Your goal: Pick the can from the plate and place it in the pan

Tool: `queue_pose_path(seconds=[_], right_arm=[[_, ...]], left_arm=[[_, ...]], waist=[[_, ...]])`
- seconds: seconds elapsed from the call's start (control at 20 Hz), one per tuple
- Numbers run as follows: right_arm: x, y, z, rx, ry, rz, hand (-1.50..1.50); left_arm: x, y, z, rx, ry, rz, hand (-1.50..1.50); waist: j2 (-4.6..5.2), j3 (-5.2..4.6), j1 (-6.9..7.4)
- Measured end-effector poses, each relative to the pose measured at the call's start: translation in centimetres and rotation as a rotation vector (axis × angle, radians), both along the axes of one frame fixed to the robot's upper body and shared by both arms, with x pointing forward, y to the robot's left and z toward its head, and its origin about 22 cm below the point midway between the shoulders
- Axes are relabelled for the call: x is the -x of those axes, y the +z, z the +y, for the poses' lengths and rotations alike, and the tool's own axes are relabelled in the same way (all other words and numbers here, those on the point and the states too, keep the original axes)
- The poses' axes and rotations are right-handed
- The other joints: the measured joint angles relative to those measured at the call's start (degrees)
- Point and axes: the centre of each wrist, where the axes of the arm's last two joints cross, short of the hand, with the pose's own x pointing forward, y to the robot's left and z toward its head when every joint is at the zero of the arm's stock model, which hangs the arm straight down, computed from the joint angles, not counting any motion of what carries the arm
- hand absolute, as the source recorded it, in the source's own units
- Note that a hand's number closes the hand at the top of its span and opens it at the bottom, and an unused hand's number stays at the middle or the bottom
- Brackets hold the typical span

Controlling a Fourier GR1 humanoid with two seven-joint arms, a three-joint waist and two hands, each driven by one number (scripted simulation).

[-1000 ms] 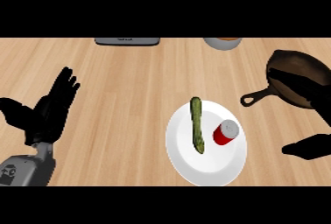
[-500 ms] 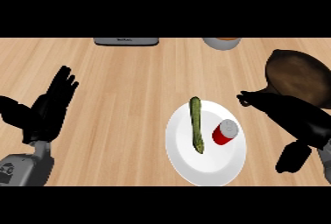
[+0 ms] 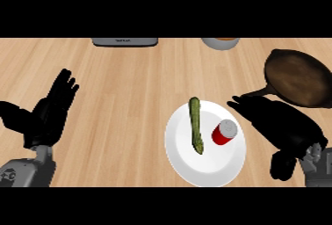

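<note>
The can (image 3: 225,132) stands upright on the white plate (image 3: 194,169), at about 3 o'clock of the plate's centre, red body with its silver end turned upward. Just beside it, toward 9 o'clock, a long green vegetable (image 3: 195,125) lies lengthwise on the same plate, apart from the can. I judge the can light, rigid and smooth, and liable to tip over since it stands on its flat base; the sound place to take hold is across the red body, thumb on one side and fingers on the other, clear of the vegetable. My right hand (image 3: 279,125) sits at 3 o'clock of the can, fingers straight and spread, holding nothing, its fingertips close to the can's upper end but not on it as far as I can tell. The pan (image 3: 298,77) stands on the tabletop (image 3: 130,88) at 1 o'clock of the plate, its handle partly hidden behind my right hand. My left hand (image 3: 48,114) rests open at the view's left edge, fingers up. Compared with half a second ago, my right hand has moved in toward the plate and can; can, vegetable, plate and pan have not shifted.
</note>
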Motion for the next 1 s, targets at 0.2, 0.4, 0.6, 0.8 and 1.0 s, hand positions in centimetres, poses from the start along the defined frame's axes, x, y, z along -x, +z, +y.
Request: queue_pose_path(seconds=[0.2,0.4,0.6,0.8,1.0], right_arm=[[0.1,-0.3,1.6,0.028,-0.008,-0.03,-1.5],[0.2,-0.6,3.7,0.008,0.004,-0.042,-1.5],[0.2,-1.4,5.1,0.026,-0.01,-0.031,-1.5],[-0.6,-2.6,6.3,0.057,-0.042,-0.023,-1.5],[-1.7,-4.1,6.0,0.078,-0.063,-0.019,-1.5]], left_arm=[[-0.2,-0.5,0.3,0.003,-0.004,0.001,0.0],[-0.2,-0.7,0.6,-0.001,-0.004,0.001,0.0],[-0.3,-0.4,-0.1,0.004,0.0,0.004,0.0],[-0.3,-0.1,0.0,-0.001,-0.001,0.002,0.0],[-0.3,0.0,0.4,-0.002,-0.004,0.003,0.0]], waist=[[0.03,0.0,-0.01],[0.04,0.01,0.01],[0.04,0.01,-0.01],[0.06,0.02,0.05],[0.08,0.03,0.04]])
